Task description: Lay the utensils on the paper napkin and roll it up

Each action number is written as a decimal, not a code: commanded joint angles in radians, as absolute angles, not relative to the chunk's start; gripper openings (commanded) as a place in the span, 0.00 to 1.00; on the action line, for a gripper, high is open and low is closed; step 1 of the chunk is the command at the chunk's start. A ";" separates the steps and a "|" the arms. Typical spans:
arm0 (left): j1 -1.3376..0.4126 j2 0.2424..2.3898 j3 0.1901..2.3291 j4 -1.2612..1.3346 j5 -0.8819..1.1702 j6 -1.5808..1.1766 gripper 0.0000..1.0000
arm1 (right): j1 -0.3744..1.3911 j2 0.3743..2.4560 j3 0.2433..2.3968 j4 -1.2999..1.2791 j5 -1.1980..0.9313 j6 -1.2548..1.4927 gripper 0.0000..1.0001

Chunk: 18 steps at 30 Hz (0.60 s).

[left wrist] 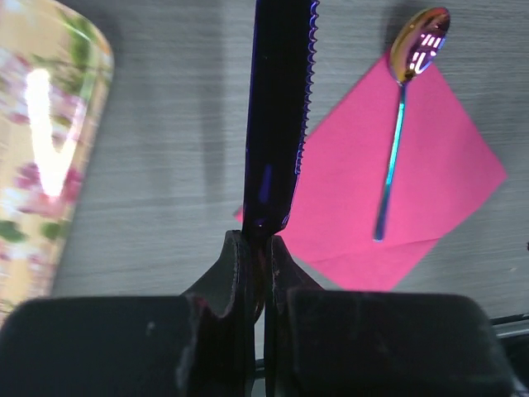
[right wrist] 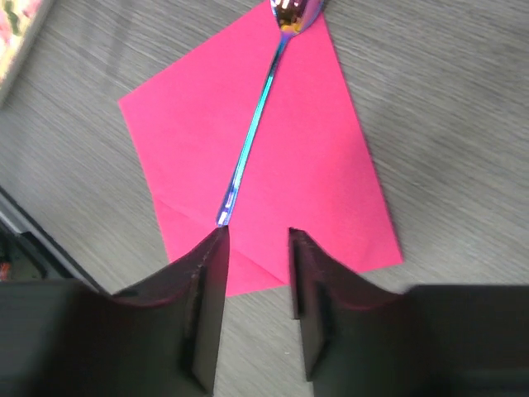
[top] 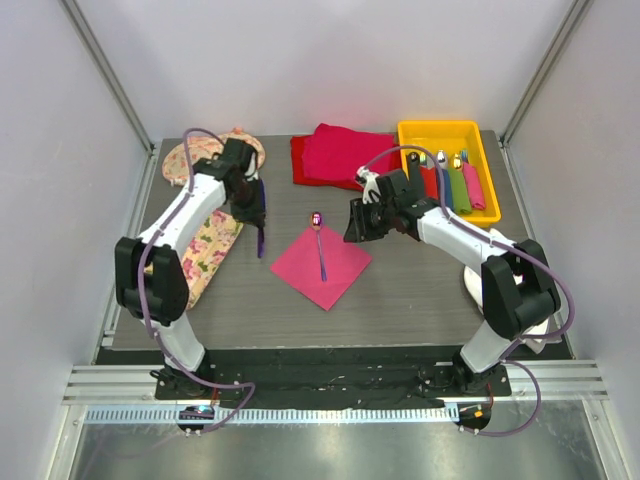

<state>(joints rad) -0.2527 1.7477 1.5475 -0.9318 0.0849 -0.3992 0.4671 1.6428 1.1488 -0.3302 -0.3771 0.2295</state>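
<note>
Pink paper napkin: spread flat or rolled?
Spread flat. The square pink paper napkin lies open, all four corners showing, a slim iridescent spoon along its diagonal.

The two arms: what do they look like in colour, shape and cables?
Both the left arm and the right arm have white links with black joints. A purple cable runs along each. The left end effector and right end effector are black, each with two flat fingers.
</note>
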 commanded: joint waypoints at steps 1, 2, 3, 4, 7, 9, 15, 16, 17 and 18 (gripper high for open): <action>-0.378 1.785 1.542 -0.876 -0.026 -0.695 0.00 | 0.460 1.626 1.134 -0.316 -0.344 0.230 0.31; -0.402 1.808 1.546 -0.870 -0.038 -0.715 0.00 | 0.459 1.629 1.131 -0.313 -0.342 0.226 0.25; -0.423 1.821 1.555 -0.865 -0.049 -0.733 0.00 | 0.460 1.638 1.120 -0.311 -0.341 0.225 0.23; -0.454 1.835 1.562 -0.859 -0.052 -0.744 0.00 | 0.459 1.641 1.115 -0.304 -0.341 0.225 0.20; -0.498 1.911 1.609 -0.871 -0.046 -0.779 0.00 | 0.462 1.661 1.098 -0.288 -0.341 0.229 0.11; -0.511 1.968 1.632 -0.876 -0.037 -0.798 0.00 | 0.460 1.669 1.086 -0.282 -0.342 0.230 0.05; -0.560 2.065 1.687 -0.862 -0.012 -0.822 0.00 | 0.459 1.695 1.052 -0.255 -0.337 0.238 0.01; -0.563 2.074 1.695 -0.856 -0.014 -0.827 0.00 | 0.459 1.698 1.049 -0.253 -0.336 0.238 0.01; -0.564 2.082 1.701 -0.857 -0.012 -0.828 0.00 | 0.460 1.707 1.049 -0.252 -0.336 0.238 0.01; -0.565 2.088 1.709 -0.864 -0.017 -0.828 0.00 | 0.460 1.712 1.048 -0.250 -0.336 0.236 0.01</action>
<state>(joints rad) -0.5545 2.0804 1.6444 -0.8852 -0.0101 -0.7895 0.4606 1.6993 1.0489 -0.3019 -0.3485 0.2386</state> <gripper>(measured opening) 0.044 0.033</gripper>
